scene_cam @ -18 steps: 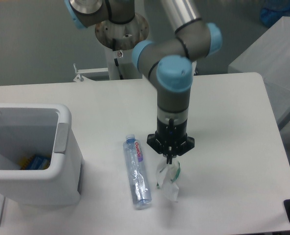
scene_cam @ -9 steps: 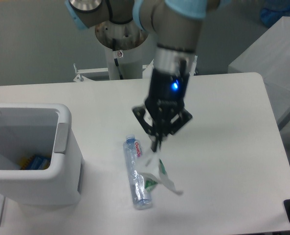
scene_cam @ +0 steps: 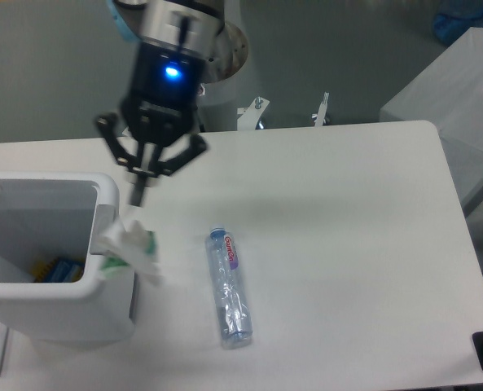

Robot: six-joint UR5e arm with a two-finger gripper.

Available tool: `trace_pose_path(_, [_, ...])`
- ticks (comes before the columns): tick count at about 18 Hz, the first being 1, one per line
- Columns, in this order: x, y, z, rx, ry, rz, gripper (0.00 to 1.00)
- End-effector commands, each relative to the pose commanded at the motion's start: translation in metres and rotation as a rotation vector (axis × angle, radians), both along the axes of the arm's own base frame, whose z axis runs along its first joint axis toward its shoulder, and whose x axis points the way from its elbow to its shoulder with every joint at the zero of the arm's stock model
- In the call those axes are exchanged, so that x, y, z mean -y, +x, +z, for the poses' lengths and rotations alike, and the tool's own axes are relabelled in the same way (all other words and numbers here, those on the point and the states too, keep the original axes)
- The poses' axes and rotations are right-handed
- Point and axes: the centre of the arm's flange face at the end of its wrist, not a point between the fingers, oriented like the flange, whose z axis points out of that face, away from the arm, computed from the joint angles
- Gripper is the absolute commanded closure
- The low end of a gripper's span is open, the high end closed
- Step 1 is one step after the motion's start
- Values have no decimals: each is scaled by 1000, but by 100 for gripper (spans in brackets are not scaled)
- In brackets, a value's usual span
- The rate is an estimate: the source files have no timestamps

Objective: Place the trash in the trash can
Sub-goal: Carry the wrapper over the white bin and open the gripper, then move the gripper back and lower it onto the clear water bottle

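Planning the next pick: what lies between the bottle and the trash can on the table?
In the camera view, only bare tabletop separates the bottle from the trash can; the wrapper hangs from the gripper above the can's near rim.

Text survey, fixed camera. The only printed matter with any letter shapes sits on the plastic bottle lying on the tabletop: a purple-pink label near the blue-capped end carries a short word running along the bottle's length. The characters are too small and blurred to read with confidence; no brand name recorded. The crumpled wrapper at the trash can rim shows green marks, not resolvable as letters. No numbers or signs are legible elsewhere.
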Motion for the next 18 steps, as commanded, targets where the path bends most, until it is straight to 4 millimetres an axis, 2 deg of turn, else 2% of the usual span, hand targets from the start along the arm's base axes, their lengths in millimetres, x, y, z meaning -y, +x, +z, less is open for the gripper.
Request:
trace_pose_path(1, [-3,10,-3,-2,-4,-23,100])
trace_pose_path(4, [-15,46,-28,-32,-37,-141,100])
trace_pose_path(7, [-19,65,-45,-23,-60,-185,99])
trace_pose_path(8, [-19,66,-47,-19,-64,-186,94])
trace_pose_path(9, [-20,66,-48,-17,-65,-187,83])
trace_pose_path(11, [-20,65,-49,-18,-65,-186,54])
trace_pose_path(13, [-20,66,-48,-17,-66,-185,32])
trace_pose_path(15, [-20,65,-45,-14,-62,-178,22])
trace_pose_path(18, [-20,63,-40,-23,-59,-165,15])
